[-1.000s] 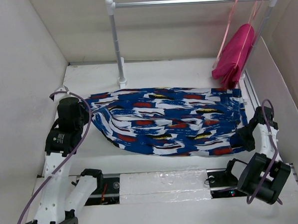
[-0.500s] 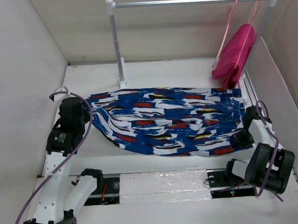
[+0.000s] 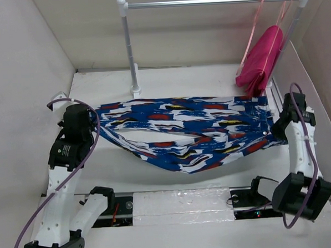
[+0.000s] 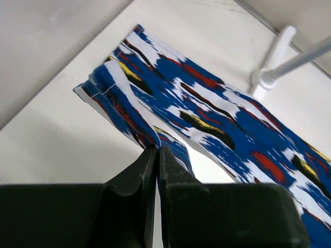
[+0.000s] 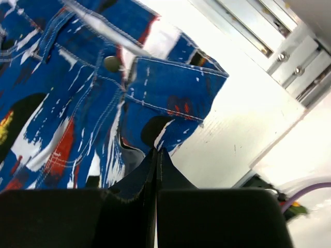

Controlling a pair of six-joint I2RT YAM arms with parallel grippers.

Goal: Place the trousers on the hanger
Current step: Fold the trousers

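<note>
The printed blue, white and red trousers (image 3: 182, 128) stretch across the middle of the table, legs to the left and waistband to the right. My left gripper (image 3: 95, 130) (image 4: 156, 149) is shut on a leg hem of the trousers (image 4: 207, 108). My right gripper (image 3: 277, 132) (image 5: 156, 151) is shut on the waistband corner of the trousers (image 5: 170, 103), near the button. The near layer hangs slack between the two grips, while the far layer lies flat. The thin light-pink hanger (image 3: 253, 31) hangs from the rail's right end, apart from both grippers.
A silver rail (image 3: 214, 0) on white posts (image 3: 131, 53) spans the back. A magenta-pink garment (image 3: 260, 60) hangs at its right end. White walls close in on the left, right and back. Both arm bases and a metal strip (image 3: 181, 204) sit at the near edge.
My right gripper shut on the waistband corner and moved up and back with it. The near layer of the trousers rose off the table. The left gripper kept its grip and lifted slightly.
</note>
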